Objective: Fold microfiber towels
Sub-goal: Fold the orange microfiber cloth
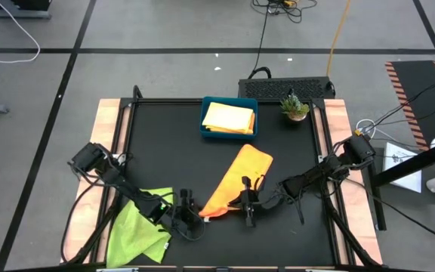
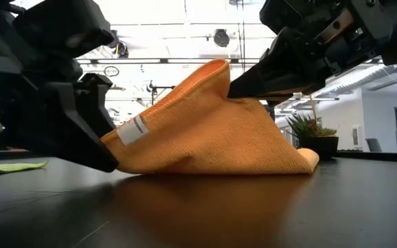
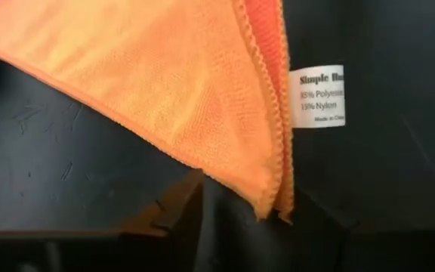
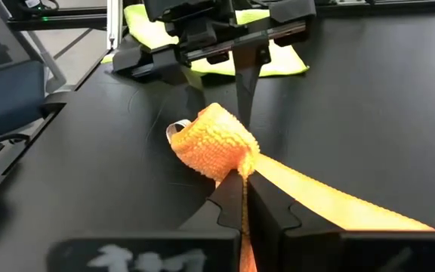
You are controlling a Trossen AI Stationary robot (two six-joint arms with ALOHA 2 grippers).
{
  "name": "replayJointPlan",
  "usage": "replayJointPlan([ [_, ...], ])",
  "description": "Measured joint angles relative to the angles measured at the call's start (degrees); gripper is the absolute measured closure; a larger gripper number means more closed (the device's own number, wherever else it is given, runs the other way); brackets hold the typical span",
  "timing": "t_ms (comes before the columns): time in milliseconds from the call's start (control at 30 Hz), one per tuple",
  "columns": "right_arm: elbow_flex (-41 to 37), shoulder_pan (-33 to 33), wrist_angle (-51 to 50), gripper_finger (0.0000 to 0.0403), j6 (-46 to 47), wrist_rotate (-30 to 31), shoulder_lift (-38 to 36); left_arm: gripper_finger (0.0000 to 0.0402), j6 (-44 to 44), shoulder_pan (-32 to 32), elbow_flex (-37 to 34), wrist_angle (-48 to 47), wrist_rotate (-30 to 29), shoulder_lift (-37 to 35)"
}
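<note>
An orange microfiber towel (image 1: 236, 177), folded into a long strip, lies slantwise at the table's middle. Its near part rises like a tent (image 2: 205, 131) and its lower folds rest on the table. My right gripper (image 1: 248, 202) is shut on the raised part. My left gripper (image 1: 191, 215) stands open at the towel's near-left corner, the one with the white label (image 3: 322, 96). That corner (image 3: 274, 208) hangs between its fingers. A lime green towel (image 1: 138, 227) lies at the near left. A yellow towel (image 1: 229, 117) lies in the blue tray (image 1: 229, 137). My left gripper has one finger (image 2: 92, 131) right against the label corner; whether it touches the cloth cannot be told. My right gripper pinches a bunched fold of the towel's raised top (image 4: 232, 170) between its two shut fingers. The fingers come from the table's right, slanting down. The cloth stands up ahead of the fingertips and slopes down to the table on both sides.
A small potted plant (image 1: 294, 106) stands at the far right, beside the tray. The lime green towel lies under my left arm, near the table's front-left corner. Bare black tabletop shows to the right of the orange towel.
</note>
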Motion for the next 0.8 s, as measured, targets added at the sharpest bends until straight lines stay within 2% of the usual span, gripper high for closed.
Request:
replayJointPlan([
  [100,0.0,0.0,0.0,0.0403,0.0,-0.2,0.0,0.0279,0.5,0.0,0.0,-0.1,0.0,0.0],
  [267,0.0,-0.3,-0.9,0.0395,-0.7,-0.3,0.0,0.0383,2.8,0.0,0.0,0.2,0.1,0.0],
  [533,0.1,-3.0,-13.1,0.0324,4.1,-0.2,0.0,0.0396,2.4,2.9,0.0,0.3,0.2,-2.4],
  [800,0.1,-1.2,-11.2,0.0232,3.7,-3.6,0.0,0.0397,-0.4,7.9,0.0,-0.3,7.5,-2.3],
])
